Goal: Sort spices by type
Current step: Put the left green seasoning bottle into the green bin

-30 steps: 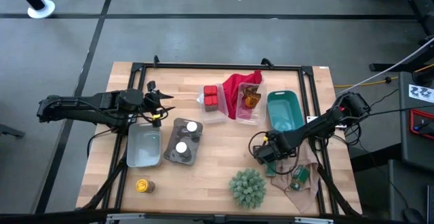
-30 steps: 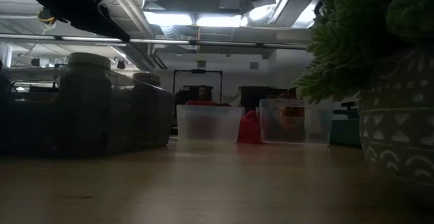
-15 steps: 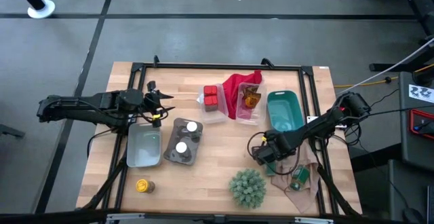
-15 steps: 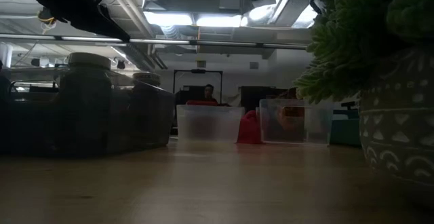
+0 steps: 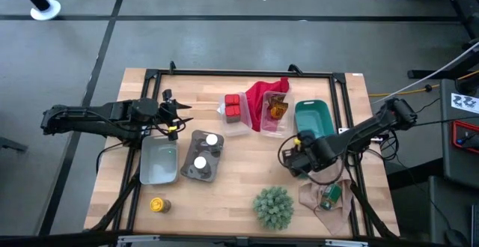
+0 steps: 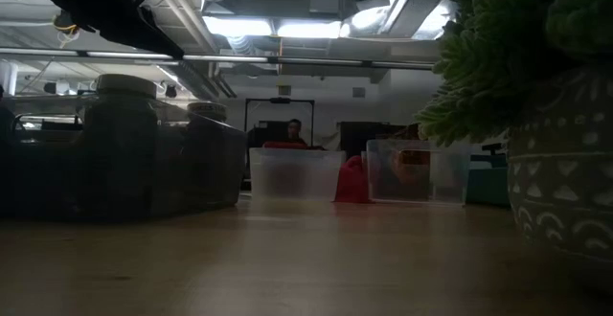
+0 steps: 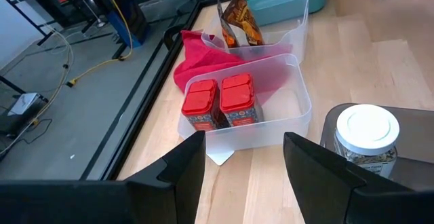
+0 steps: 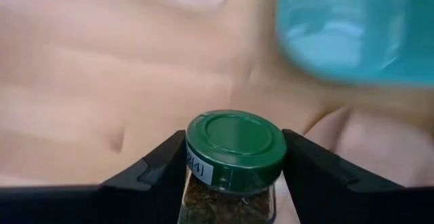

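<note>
On the wooden table, the teal bin sits at about three o'clock, and just below it the right gripper seems clamped on a green-capped spice jar, next needing carrying over that bin, while the left gripper waits open at nine o'clock.

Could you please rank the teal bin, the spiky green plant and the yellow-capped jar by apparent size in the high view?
1. teal bin, largest.
2. spiky green plant, somewhat smaller in outline.
3. yellow-capped jar, clearly smallest.
</note>
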Controlling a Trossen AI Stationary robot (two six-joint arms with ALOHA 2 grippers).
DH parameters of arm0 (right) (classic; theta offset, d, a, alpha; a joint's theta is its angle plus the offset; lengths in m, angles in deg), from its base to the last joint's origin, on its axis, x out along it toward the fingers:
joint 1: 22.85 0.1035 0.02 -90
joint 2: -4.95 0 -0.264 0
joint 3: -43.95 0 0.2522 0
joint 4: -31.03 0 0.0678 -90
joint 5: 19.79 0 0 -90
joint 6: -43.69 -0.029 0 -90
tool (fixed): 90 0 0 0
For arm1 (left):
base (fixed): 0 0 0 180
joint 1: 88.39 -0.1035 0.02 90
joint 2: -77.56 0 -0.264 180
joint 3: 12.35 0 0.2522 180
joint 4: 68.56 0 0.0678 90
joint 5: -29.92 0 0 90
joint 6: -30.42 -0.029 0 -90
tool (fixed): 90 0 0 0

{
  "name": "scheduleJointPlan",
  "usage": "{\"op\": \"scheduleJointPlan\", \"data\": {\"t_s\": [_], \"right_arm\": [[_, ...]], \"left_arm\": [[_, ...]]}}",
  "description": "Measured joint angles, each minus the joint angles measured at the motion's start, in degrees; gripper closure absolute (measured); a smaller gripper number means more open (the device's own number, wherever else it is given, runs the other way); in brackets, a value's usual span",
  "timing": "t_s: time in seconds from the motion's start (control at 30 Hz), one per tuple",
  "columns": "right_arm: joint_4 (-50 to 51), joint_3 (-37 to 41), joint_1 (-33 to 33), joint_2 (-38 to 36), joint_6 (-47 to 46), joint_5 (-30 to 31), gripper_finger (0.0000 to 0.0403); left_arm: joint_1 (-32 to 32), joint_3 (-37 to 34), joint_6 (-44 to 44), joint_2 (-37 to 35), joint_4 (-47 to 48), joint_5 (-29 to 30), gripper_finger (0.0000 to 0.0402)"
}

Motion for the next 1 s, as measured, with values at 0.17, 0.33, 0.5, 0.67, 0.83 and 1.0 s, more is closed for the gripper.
{"op": "scheduleJointPlan", "data": {"t_s": [0.17, 0.33, 0.5, 0.67, 0.83, 1.0], "right_arm": [[7.6, -1.8, 0.0, -3.1, -0.1, 8.9, 0.0196], [13.1, -1.9, 0.0, -5.3, -0.2, 19.1, 0.0196], [19.2, -1.9, 0.0, -5.5, -0.3, 30.9, 0.0196], [19.2, 0.0, 0.0, -5.5, 0.4, 42.7, 0.0196], [19.3, 5.3, -2.6, -5.5, 1.4, 45.1, 0.0196], [19.3, 11.2, -6.4, -5.4, 1.0, 49.5, 0.0196]], "left_arm": [[0.0, 0.0, 0.0, 0.0, 0.0, 0.0, 0.0219], [0.0, 0.0, 0.0, 0.0, 0.0, 0.0, 0.0219], [0.0, 0.0, 0.0, 0.0, 0.0, 0.0, 0.0219], [0.0, 0.0, 0.0, 0.0, 0.0, 0.0, 0.0219], [0.0, 0.0, 0.0, 0.0, 0.1, 0.0, 0.0219], [0.0, 0.0, -0.1, 0.0, 0.1, 0.0, 0.0219]]}}
